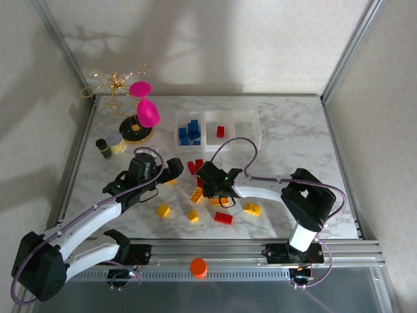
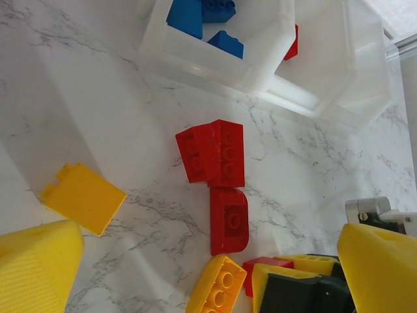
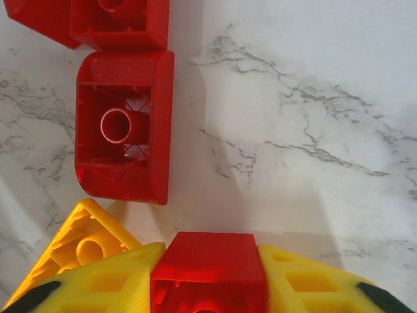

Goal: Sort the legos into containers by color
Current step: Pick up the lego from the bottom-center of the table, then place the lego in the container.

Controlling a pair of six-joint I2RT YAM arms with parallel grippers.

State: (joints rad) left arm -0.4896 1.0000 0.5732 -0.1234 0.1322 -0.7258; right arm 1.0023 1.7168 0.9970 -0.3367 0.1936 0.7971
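Right gripper (image 1: 215, 189): jaws drawn in on a small red brick (image 3: 208, 267), yellow fingers (image 3: 306, 287) pressed to both flanks, low over the marble table (image 1: 287, 150) amid the loose pile. It grips across the narrow width, presumably so the brick lifts square for the carry. Left gripper (image 1: 172, 171): jaws wide, nothing between them, hovering just left of the pile, likely parked there so the two arms do not crowd one spot. Containers (image 1: 206, 130): three joined clear bins at the far middle of the table, well apart from the held brick. Left bin (image 1: 177, 124): several blue bricks (image 1: 191, 134). Middle bin (image 1: 228, 117): one red piece (image 1: 220, 131), marking it as the likely home for the held brick. Right bin (image 1: 251, 127): nothing seen inside, so by elimination the yellow one. Loose stock: red pair (image 2: 214, 153) touching side by side; rounded red brick (image 3: 124, 127) hollow side up, just beyond the fingers; flat red brick (image 1: 223, 218) nearer the bases; yellow bricks (image 1: 163, 210) scattered across the near table. No blue seen loose. Judged state: blue done, red begun, yellow unstarted. Not stock: orange cap (image 1: 198, 267) on the front rail (image 1: 247, 248); tin can (image 1: 116, 142) at far left.
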